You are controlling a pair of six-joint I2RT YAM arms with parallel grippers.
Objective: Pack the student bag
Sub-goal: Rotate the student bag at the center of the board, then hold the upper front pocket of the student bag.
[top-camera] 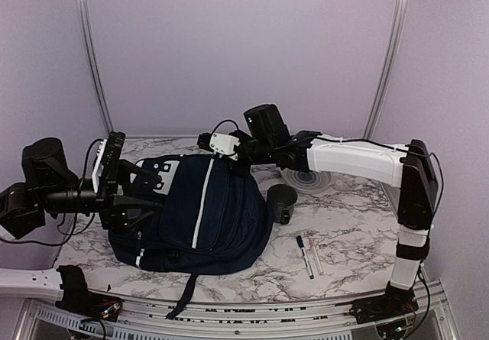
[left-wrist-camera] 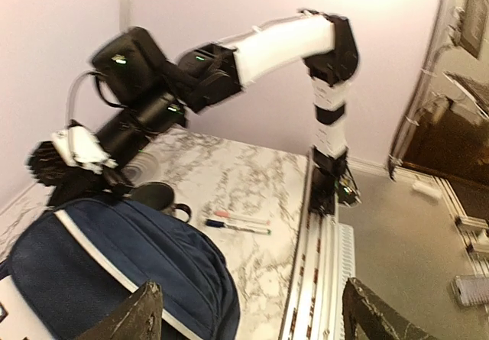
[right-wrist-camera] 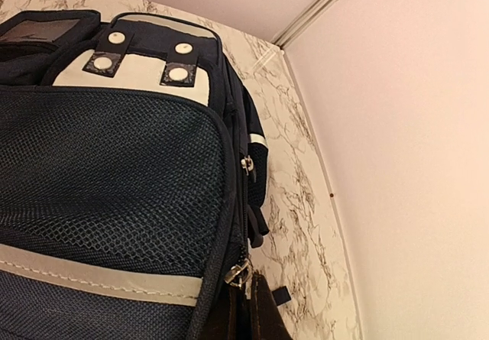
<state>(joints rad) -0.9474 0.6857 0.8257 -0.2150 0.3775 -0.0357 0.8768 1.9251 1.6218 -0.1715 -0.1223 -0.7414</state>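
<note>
Right claw (right-wrist-camera: 250,309) tips are sitting nearest the lens, dark and blurred, clenched together just under a metal zip pull (right-wrist-camera: 238,271). I am not managing to tell whether anything is pinched between them. Student bag (top-camera: 221,218) is lying on the marbled tabletop (top-camera: 359,241), left of centre, and both wrist views are cutting it off. Navy weave, open mesh pocket (right-wrist-camera: 114,179), pale stitched stripe (right-wrist-camera: 92,275), white patch (right-wrist-camera: 145,69) carrying round dotted studs. My left claw (left-wrist-camera: 252,290) is hanging released over the bag's left end, fingers wide apart, holding nothing. Right of the bag a dark mug (top-camera: 281,202) is standing. Two pens (top-camera: 307,256) are lying near it, print too small to read. A round pale disc (top-camera: 309,181) is showing half hidden behind my right arm.
</note>
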